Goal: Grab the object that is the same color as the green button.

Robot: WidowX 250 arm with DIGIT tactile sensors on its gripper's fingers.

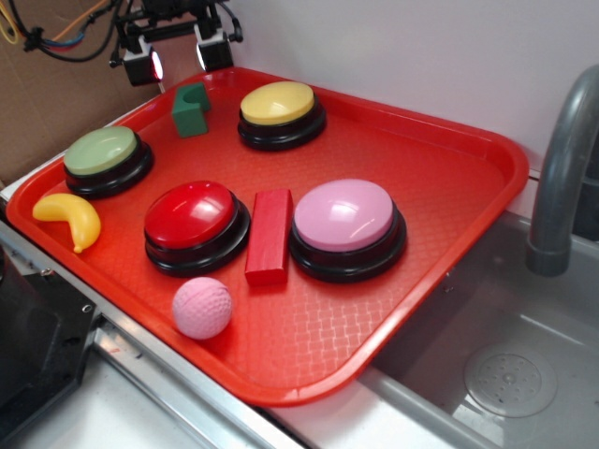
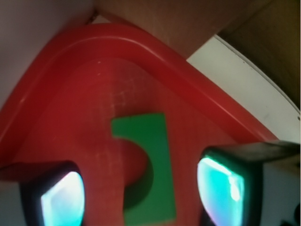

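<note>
The object, a small dark green block [image 1: 190, 110] with a curved notch, stands at the back of the red tray [image 1: 449, 187], between the pale green button [image 1: 101, 150] and the yellow button [image 1: 277, 103]. My gripper [image 1: 178, 61] hangs open just behind and above the block, touching nothing. In the wrist view the block [image 2: 159, 155] lies between the two fingers [image 2: 63, 200], nearer the right one, with a gap on each side. The gripper [image 2: 141, 195] holds nothing.
A red button [image 1: 192, 215], a pink button [image 1: 344, 215], a red bar block [image 1: 270, 234], a pink ball [image 1: 201, 307] and a yellow banana [image 1: 70, 217] also sit on the tray. A cardboard wall stands behind it. A sink with a grey faucet [image 1: 562, 168] is on the right.
</note>
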